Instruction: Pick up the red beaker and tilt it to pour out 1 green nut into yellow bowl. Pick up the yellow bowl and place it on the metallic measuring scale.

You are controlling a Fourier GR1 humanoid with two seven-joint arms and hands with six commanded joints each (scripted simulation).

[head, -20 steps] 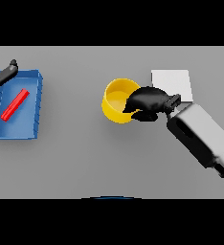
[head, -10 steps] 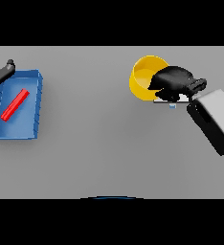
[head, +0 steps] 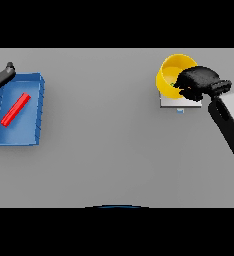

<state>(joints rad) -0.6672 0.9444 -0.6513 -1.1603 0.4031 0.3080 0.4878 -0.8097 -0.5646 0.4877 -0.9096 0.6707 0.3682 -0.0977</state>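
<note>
The yellow bowl [head: 172, 73] is tipped a little, over the metallic measuring scale [head: 172, 102] at the far right. My right hand [head: 198, 83] is shut on the bowl's right rim, fingers curled over it. Whether the bowl rests on the scale or hangs just above it cannot be told. The red beaker [head: 15, 109] lies on its side inside the blue tray [head: 34, 115] at the left. My left hand [head: 2, 77] shows at the left edge just behind the tray; its fingers look relaxed and hold nothing. No green nut can be made out.
The blue tray stands at the table's left side, near the far edge. The scale has a small blue mark [head: 180, 110] at its front.
My right hand has carried the yellow bowl right and away from me, from the table's middle right to over the scale. The left hand has drifted left, toward the view's edge.
</note>
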